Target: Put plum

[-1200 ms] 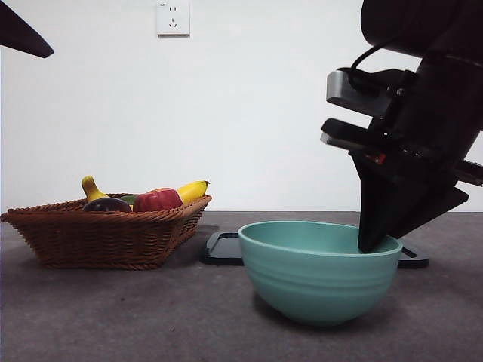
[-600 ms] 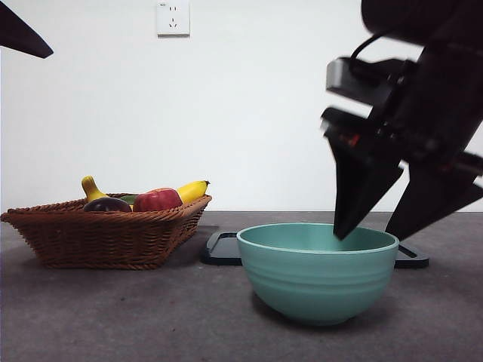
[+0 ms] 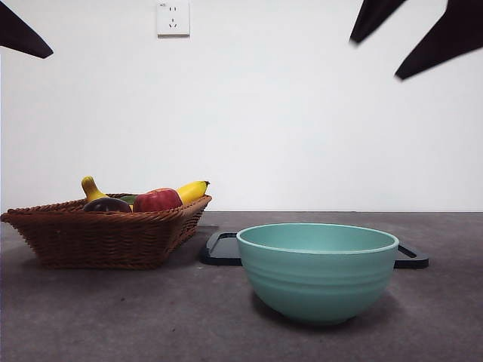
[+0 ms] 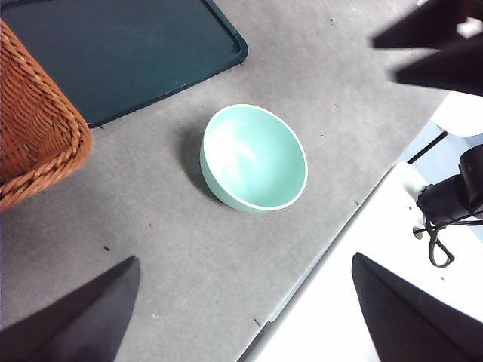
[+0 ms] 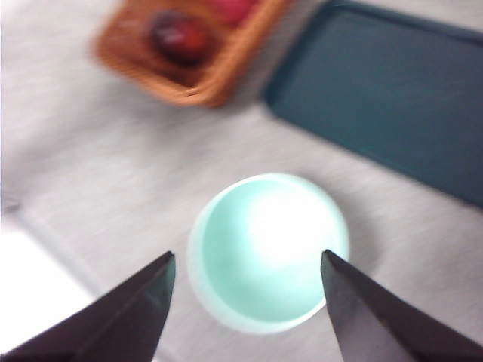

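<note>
The plum (image 3: 106, 204) lies dark and glossy in the wicker basket (image 3: 98, 237) at the left, next to a red apple (image 3: 157, 200) and a yellow banana (image 3: 192, 190). The blurred right wrist view shows the plum (image 5: 181, 38) in the basket (image 5: 200, 87) too. My right gripper (image 3: 375, 58) hangs open high at the top right, above the teal bowl (image 3: 317, 271), with nothing between its jaws. From the right wrist camera the bowl (image 5: 268, 253) looks empty below my right gripper (image 5: 247, 255). My left gripper (image 4: 245, 258) waits open, high above the table.
A dark flat tray (image 3: 223, 249) lies behind the bowl, beside the basket. The left wrist view shows the bowl (image 4: 254, 157) empty, the tray (image 4: 121, 53), a basket corner (image 4: 34, 143) and the table's edge (image 4: 324, 249). A wall socket (image 3: 173, 16) sits high on the wall.
My right gripper has lifted from inside the bowl up to the top right, and its jaws have spread open. The bowl shifted very slightly left. The fruit has not moved.
</note>
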You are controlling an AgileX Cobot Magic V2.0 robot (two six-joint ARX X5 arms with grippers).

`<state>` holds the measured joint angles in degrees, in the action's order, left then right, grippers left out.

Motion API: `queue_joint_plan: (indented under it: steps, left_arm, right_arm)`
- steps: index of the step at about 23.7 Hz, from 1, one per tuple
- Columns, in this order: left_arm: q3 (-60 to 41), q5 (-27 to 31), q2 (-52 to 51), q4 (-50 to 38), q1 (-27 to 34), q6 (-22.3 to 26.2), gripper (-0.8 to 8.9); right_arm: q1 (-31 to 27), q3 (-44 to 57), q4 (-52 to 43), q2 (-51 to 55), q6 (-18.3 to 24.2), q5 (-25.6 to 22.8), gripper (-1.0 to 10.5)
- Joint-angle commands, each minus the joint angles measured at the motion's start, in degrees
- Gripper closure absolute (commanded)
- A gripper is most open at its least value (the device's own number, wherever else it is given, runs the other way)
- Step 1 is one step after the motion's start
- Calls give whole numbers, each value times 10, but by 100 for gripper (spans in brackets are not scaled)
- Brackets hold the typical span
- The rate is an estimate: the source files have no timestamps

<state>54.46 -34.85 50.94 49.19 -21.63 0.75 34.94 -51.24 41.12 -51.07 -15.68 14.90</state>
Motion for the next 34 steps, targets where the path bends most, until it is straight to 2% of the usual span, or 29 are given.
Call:
queue_joint_plan:
  steps: [1,6,19,21,25,26,34]
  left_arm:
    - [6,-3,4,-3,-2,7,380]
    - [6,-3,4,2,-2,7,380]
    - [6,-3,4,6,-2,7,382]
    - [6,-3,4,6,-2,7,437]
    - [6,-3,4,6,-2,7,753]
    - [6,-3,4,6,-2,7,810]
    - [6,-3,4,6,-2,7,804]
  right_arm:
    - [5,-10,34,24,3,30,637]
    - [6,-10,109,56,9,46,637]
    - [5,-10,108,58,12,46,638]
    - [5,-10,108,58,12,46,663]
    - [5,-10,108,58,16,45,927]
    - [5,-10,108,58,17,46,943]
    - [5,-10,108,59,23,46,942]
